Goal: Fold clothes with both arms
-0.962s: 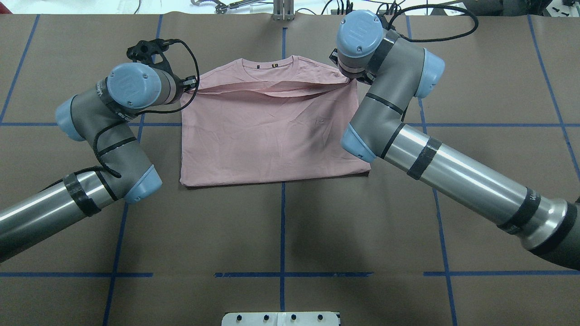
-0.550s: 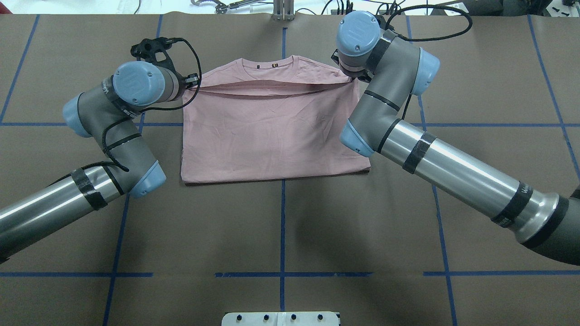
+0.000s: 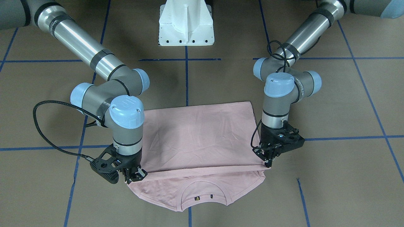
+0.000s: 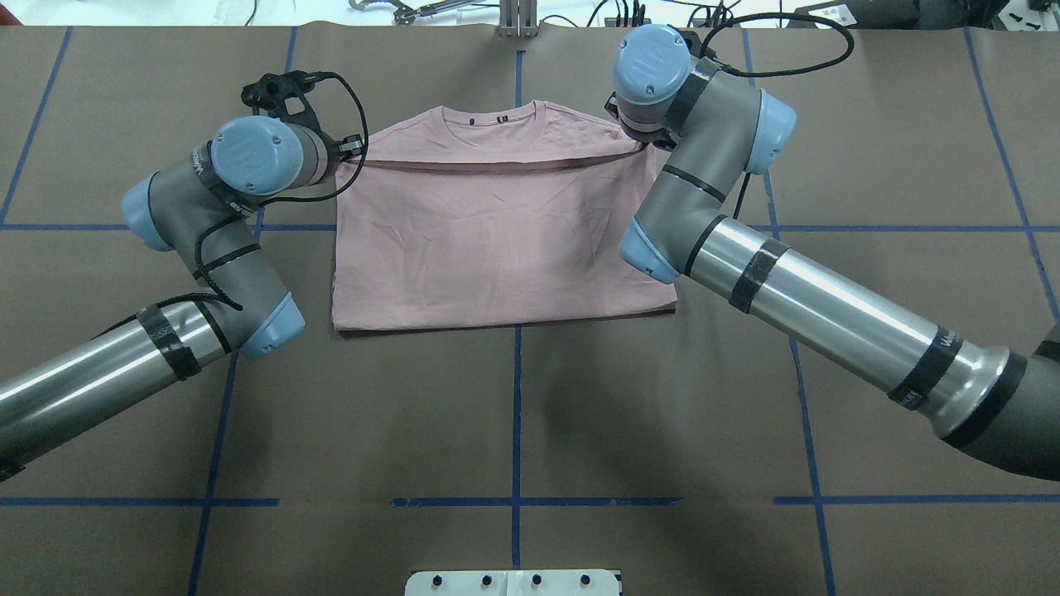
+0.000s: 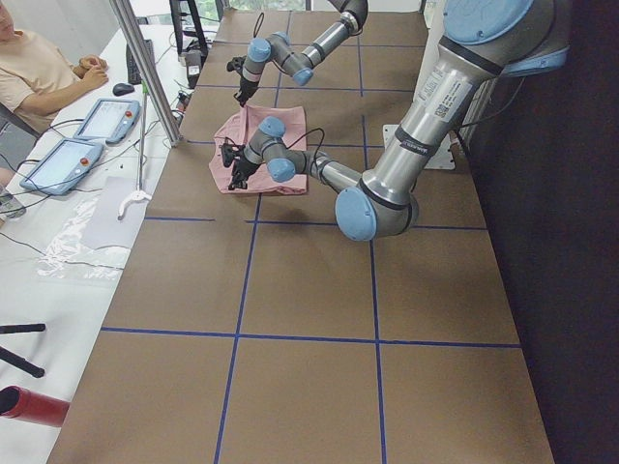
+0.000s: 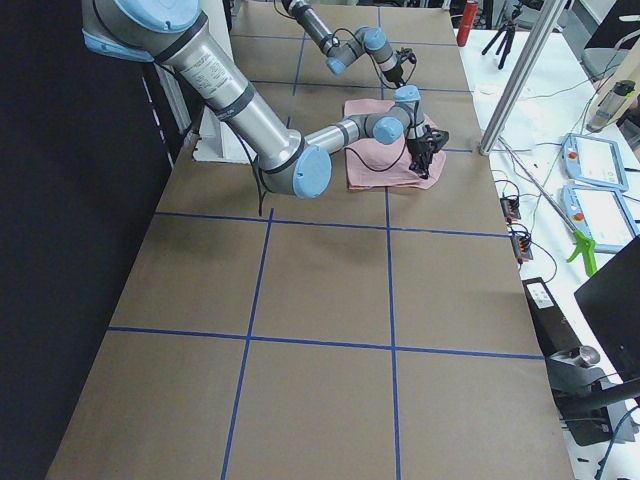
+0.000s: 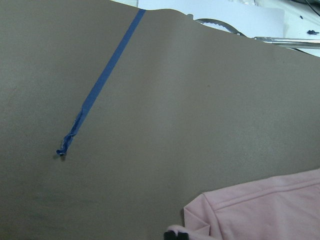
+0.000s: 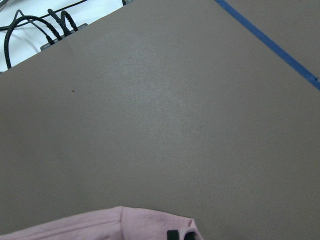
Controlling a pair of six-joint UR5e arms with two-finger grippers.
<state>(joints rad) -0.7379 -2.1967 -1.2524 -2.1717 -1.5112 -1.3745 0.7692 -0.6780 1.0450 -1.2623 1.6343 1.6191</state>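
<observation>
T-shirt [image 4: 497,240] doubled over on tabletop [image 4: 513,414], corners held.
Light, limp cloth; will sag unless kept taut. Fingers of left gripper [image 3: 268,160] and right gripper [image 3: 134,177] appear pinched on the folded layer's corners, either side of the collar [image 3: 203,193]. Best hold there.

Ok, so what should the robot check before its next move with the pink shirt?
1. Left gripper pinches its corner of the shirt: ok.
2. Right gripper pinches the other corner: ok.
3. Folded edge runs straight between them: ok.
4. Folded edge stops short of the collar: ok.
5. Folded edge lies flat on the layer beneath: cannot tell.
</observation>
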